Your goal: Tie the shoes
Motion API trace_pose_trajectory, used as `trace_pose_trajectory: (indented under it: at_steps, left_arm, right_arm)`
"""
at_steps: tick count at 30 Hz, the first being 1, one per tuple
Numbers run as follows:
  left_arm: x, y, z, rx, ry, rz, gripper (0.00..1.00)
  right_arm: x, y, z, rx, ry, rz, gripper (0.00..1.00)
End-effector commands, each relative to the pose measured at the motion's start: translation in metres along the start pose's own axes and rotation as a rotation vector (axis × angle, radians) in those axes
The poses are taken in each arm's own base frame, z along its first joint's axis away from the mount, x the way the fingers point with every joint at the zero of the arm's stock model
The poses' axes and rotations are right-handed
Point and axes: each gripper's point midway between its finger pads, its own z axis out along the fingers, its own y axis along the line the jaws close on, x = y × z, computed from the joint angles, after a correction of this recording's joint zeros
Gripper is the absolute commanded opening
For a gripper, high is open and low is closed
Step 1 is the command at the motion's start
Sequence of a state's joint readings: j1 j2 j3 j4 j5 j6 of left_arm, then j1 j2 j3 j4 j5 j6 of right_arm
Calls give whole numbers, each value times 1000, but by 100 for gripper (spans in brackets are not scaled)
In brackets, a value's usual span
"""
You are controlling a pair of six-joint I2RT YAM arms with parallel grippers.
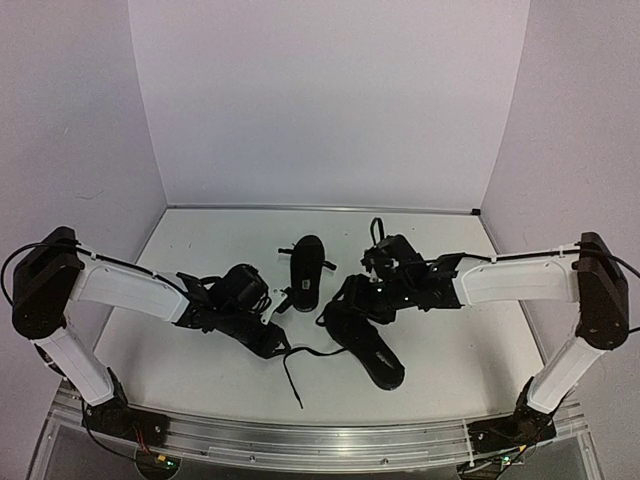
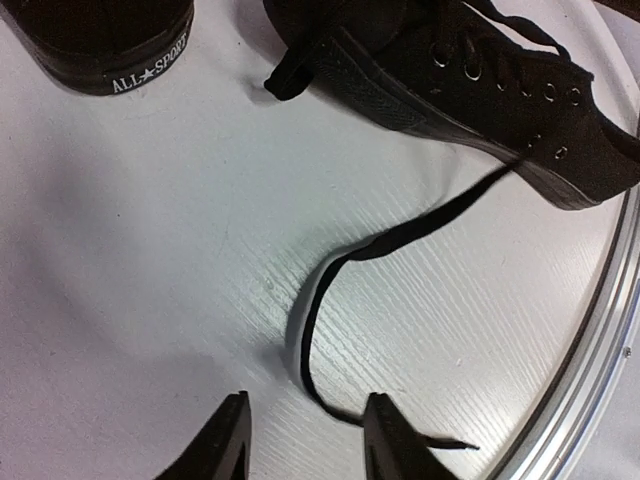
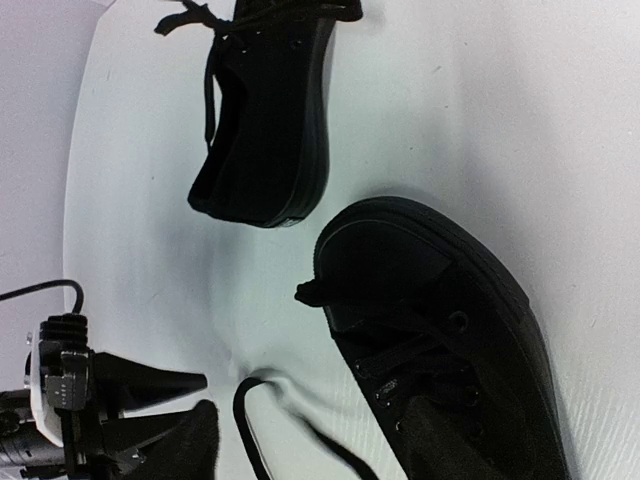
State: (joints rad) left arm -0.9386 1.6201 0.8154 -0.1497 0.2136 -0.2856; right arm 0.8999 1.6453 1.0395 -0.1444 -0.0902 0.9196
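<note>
Two black shoes lie on the white table. The far shoe (image 1: 306, 270) (image 2: 110, 40) (image 3: 265, 120) sits mid-table. The near shoe (image 1: 368, 340) (image 2: 480, 80) (image 3: 440, 300) lies to its right, and one thin lace (image 1: 294, 372) (image 2: 310, 330) (image 3: 245, 420) trails loose across the table toward the front edge. My left gripper (image 1: 276, 345) (image 2: 305, 440) hovers open over that lace's end, which runs past the right fingertip (image 2: 388, 440) without being pinched. My right gripper (image 1: 362, 300) (image 3: 315, 450) is open above the near shoe's laced front, with one finger (image 3: 445, 440) over the eyelets.
The table's aluminium front rail (image 1: 320, 440) (image 2: 590, 370) runs close in front of the lace end. White backdrop walls (image 1: 330, 100) close the back and sides. The left gripper's body (image 3: 110, 395) shows at the left of the right wrist view, close to my right gripper.
</note>
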Motion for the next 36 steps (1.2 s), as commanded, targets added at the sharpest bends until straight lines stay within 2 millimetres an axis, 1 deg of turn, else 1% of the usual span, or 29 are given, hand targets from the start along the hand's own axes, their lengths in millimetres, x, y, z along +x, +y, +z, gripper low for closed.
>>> trace_pose_trajectory:
  at_steps: [1,2,4,6,10,13,18,20,22,27,31,33,35,36]
  left_arm:
    - [-41,-5,-25,60,-156,68,53]
    - [-49,-1,-26,59,-184,70,54]
    - [-65,2,-25,67,-227,107,55]
    - [-81,0,-15,71,-236,163,53]
    - [-96,-3,10,100,-229,253,48]
    - [-101,-7,25,137,-239,286,45]
    - [-103,-2,49,141,-228,286,42]
    - [-104,-2,54,150,-239,291,40]
    - [-104,-1,59,152,-245,293,38]
    - [-109,2,65,145,-278,302,32]
    - [-114,1,67,151,-315,314,28]
    - [-115,2,69,150,-323,316,23]
    - [-115,1,68,152,-323,316,13]
    - [-116,1,64,143,-327,315,5]
  right_arm:
    - [-1,-8,-26,-40,10,-108,77]
    - [2,-11,-30,-46,17,-116,79]
    - [12,-20,-29,-42,47,-122,80]
    - [25,-30,-25,-35,91,-131,79]
    - [45,-50,-17,-7,156,-132,79]
    - [53,-55,-17,-15,173,-133,78]
    - [67,-49,-13,-94,222,-123,77]
    - [74,-48,-9,-121,249,-115,76]
    - [76,-41,-4,-164,259,-114,75]
    - [75,-35,3,-179,267,-122,72]
    - [75,-35,6,-175,274,-124,69]
    - [76,-35,5,-179,278,-119,69]
    - [74,-30,2,-196,274,-116,68]
    - [72,-27,-1,-206,268,-117,68]
